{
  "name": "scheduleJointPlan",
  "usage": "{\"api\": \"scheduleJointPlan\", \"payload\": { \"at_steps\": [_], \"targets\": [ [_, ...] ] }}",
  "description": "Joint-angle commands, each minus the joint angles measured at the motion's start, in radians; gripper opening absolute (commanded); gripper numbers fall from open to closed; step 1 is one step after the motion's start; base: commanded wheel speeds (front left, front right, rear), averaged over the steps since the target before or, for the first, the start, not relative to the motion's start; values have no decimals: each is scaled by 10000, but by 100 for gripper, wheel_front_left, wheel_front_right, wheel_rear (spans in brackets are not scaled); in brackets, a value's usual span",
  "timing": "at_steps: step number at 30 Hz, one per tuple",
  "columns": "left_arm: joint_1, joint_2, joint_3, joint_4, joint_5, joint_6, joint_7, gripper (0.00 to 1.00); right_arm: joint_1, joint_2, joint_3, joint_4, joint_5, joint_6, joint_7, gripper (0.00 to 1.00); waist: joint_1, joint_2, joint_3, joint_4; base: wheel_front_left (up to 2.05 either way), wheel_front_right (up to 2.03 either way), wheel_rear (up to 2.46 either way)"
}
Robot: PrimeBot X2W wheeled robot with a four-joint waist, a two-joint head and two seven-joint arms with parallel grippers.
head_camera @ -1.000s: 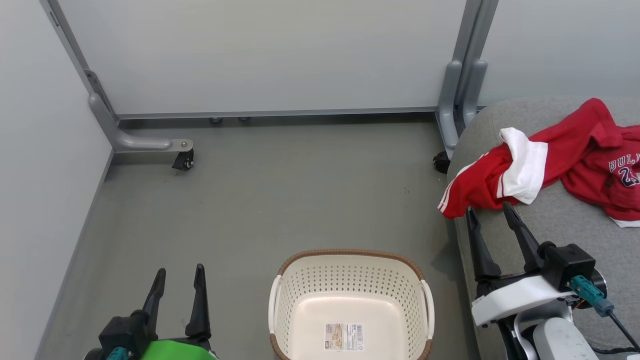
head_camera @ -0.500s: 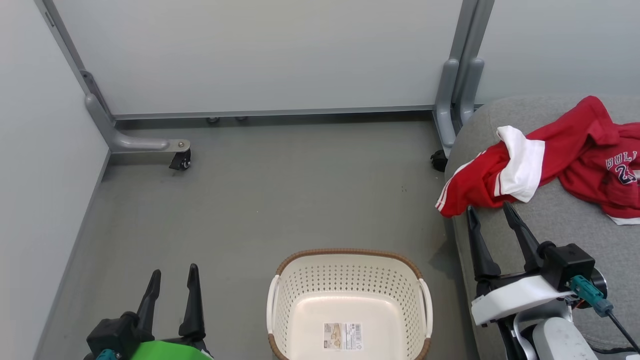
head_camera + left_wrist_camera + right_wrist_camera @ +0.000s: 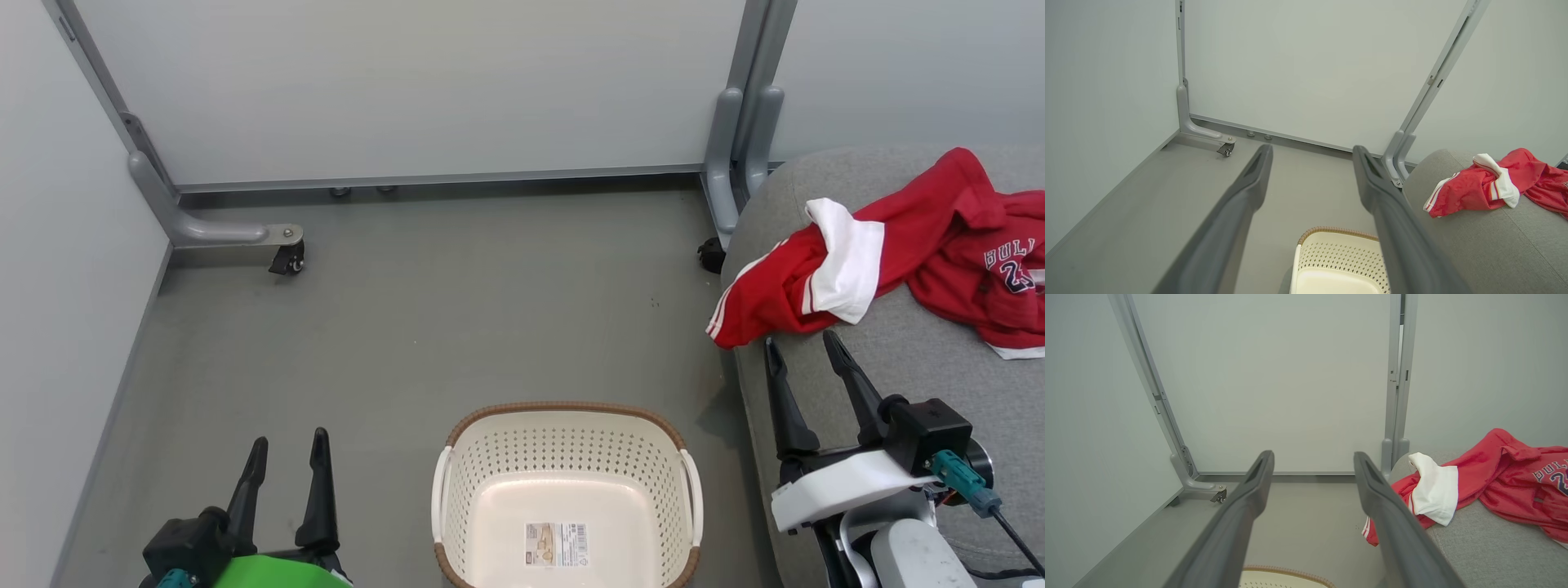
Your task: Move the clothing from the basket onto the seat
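I see both pieces of clothing on the very large grey fabric-upholstered seat at my right. The crumpled red garment with a white band and stripes sits at the seat's rounded corner, and its striped edge hangs over the side above the grey floor. The red jersey lies touching it on the far side. Its dark lettering is partly cut off by the edge of the head view.

The small white perforated plastic basket with the brown woven-look rim stands upright on the floor just beside the seat. A printed label shows on its bare bottom.

My left gripper hangs over the floor to the left of the basket, well apart from it. Its fingers are spread, with floor visible between them. My right gripper is above the near edge of the seat, fingers likewise apart, tips close to the striped garment. I cannot tell whether they touch it.
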Motion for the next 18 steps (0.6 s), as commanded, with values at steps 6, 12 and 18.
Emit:
{"api": "scheduleJointPlan", "payload": {
  "at_steps": [6,12,18],
  "targets": [
    [34,-23,-56,226,-90,-15,4,0,142,17,-25,272,0,2,2,0,0,0,13,-9,0,0,0],
    [-94,1,66,214,-1138,-27,283,0,41,31,-220,343,1159,1,362,0,0,0,32,-77,0,0,0],
    [-285,38,231,234,-2428,-45,640,0,13,45,-366,320,2619,0,720,0,0,0,56,-166,0,0,0]
  ]
}}
